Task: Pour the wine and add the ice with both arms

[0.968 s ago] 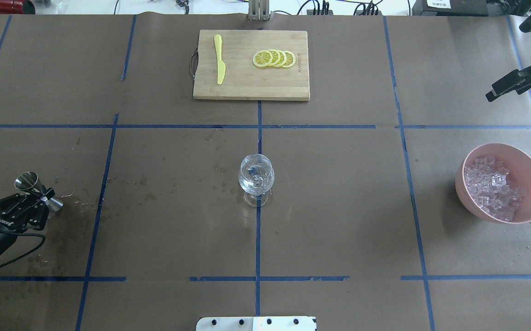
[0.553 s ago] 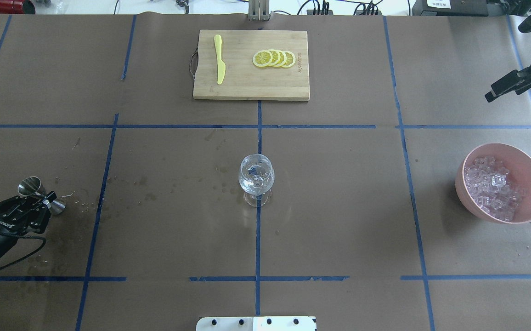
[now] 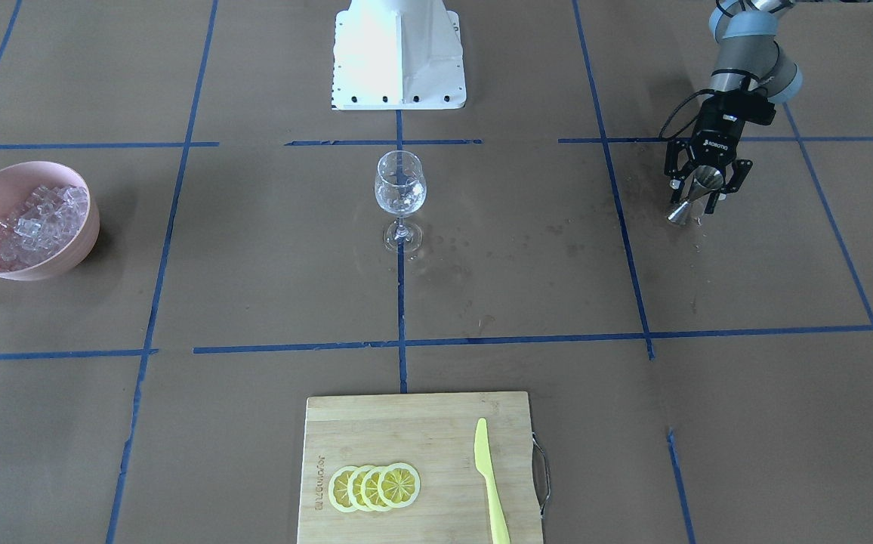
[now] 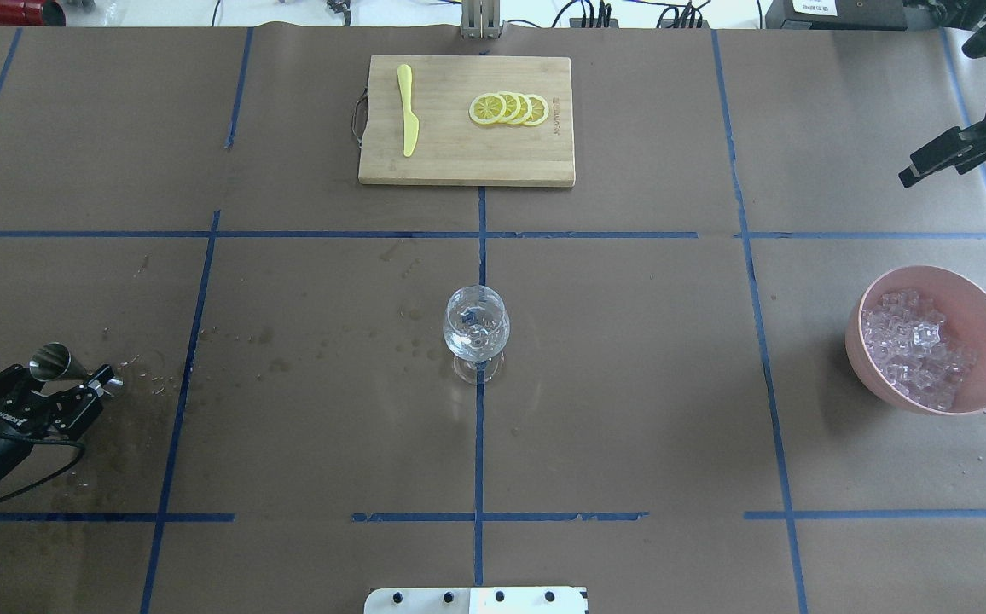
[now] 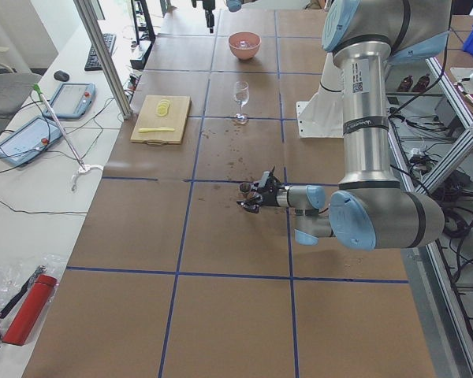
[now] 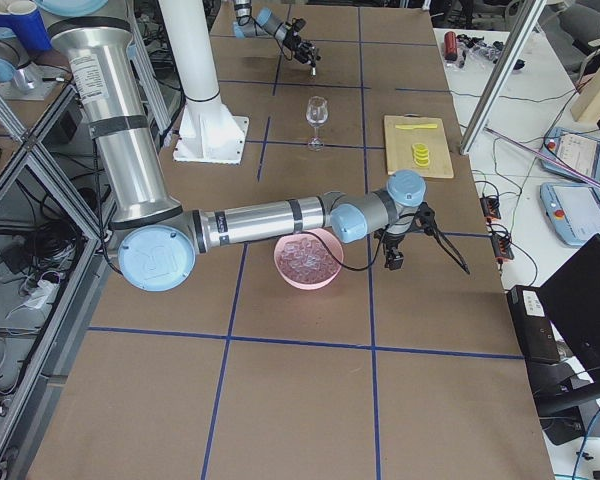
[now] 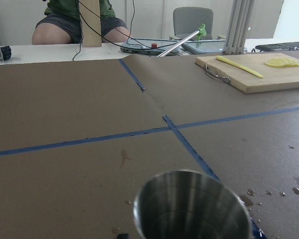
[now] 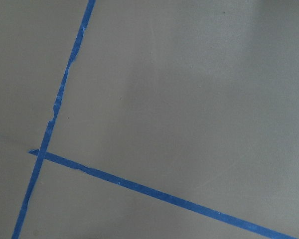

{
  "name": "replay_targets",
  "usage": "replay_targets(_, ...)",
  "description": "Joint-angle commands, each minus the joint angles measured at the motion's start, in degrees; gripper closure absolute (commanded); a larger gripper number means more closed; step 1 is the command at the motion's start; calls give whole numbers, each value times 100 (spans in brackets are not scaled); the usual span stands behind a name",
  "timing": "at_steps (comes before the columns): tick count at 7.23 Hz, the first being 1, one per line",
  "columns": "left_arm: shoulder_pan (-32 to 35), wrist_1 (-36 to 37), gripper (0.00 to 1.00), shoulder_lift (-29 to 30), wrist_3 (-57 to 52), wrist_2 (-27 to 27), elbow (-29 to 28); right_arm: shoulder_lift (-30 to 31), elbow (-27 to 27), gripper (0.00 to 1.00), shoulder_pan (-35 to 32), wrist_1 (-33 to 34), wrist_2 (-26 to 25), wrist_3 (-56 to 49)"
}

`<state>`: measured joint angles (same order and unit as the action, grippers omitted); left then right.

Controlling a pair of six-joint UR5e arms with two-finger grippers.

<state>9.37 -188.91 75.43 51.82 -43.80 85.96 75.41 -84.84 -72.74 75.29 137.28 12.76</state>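
My left gripper [image 4: 92, 381] is opening around the waist of a steel jigger [image 4: 54, 362], tilted low over the paper at the table's left edge. It also shows in the front view [image 3: 702, 198], and the jigger's cup mouth [image 7: 192, 206] fills the bottom of the left wrist view. A clear wine glass [image 4: 476, 328] stands upright at the table's middle. I cannot make out any wine in it. Ice cubes [image 4: 915, 345] fill a pink bowl [image 4: 936, 277] at the right. My right gripper [image 4: 941, 159] hangs at the far right, beyond the bowl. I cannot tell whether it is open or shut.
A bamboo cutting board [image 4: 466, 162] at the far middle carries a yellow plastic knife [image 4: 408, 111] and lemon slices [image 4: 508, 109]. Wet stains [image 4: 271, 362] mark the brown paper between jigger and glass. The white base block [image 4: 476, 600] sits at the near edge.
My left gripper has opened around the jigger. The right gripper has drifted slightly away from the bowl.
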Motion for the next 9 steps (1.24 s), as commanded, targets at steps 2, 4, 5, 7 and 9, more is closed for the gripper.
replay_targets(2,21,21,11,-81,-92,-442,104,26,-155,0,5,4,0,157)
replay_targets(4,56,466,11,-780,-93,-1336,908,26,-155,0,-3,4,0,157)
replay_targets(5,74,687,11,-1054,-93,-1594,1210,26,-190,0,-3,4,0,209)
replay_targets(7,144,1056,11,-1215,-102,-2896,1265,35,-382,0,5,4,17,533)
replay_targets(9,1036,1172,12,-1679,-249,-4837,1371,549,-1178,0,5,-5,35,963)
